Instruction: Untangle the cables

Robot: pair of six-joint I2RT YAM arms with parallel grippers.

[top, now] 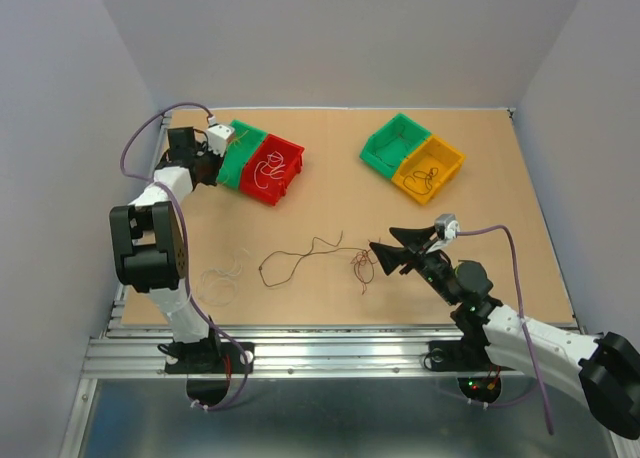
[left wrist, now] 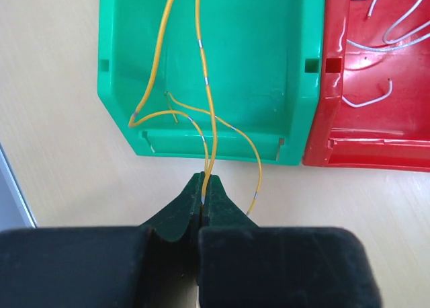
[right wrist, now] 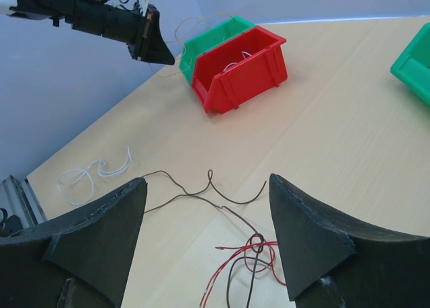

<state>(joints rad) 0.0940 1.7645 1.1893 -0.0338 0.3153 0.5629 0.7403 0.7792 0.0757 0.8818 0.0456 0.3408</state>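
The cables [top: 360,265] are spread across the bench [top: 500,228], some already in bins.

At far left, the left end effector [left wrist: 203,194] is clamped together on a yellow wire [left wrist: 203,52]. The wire runs from its tips toward 12 o'clock into the green bin [left wrist: 269,52], and one loop droops over the bin's near rim. If the wire is let go here, I'd expect that loop to drag the rest back out. The red bin [left wrist: 336,120] sits touching this bin at 3 o'clock and holds white wires [left wrist: 366,103].

Moving right along the bench, a whitish strand [top: 222,276] lies alone. Then a brown strand [top: 300,255] snakes toward a red-and-brown clump [right wrist: 259,247].

The right end effector [right wrist: 207,180] hangs with its fingers wide apart and holds nothing. The risk here looks greater. Closing on the clump could pinch the red and brown wires together and tighten the knot, or a hair-thin wire could slip free. In the wrist view the clump lies between the fingers toward 6 o'clock, and the brown strand trails off toward 10 o'clock. From above, the clump sits just beside the tips at 9 o'clock.

At far right, a second green bin [top: 390,143] and a yellow bin [top: 445,163] stand touching.
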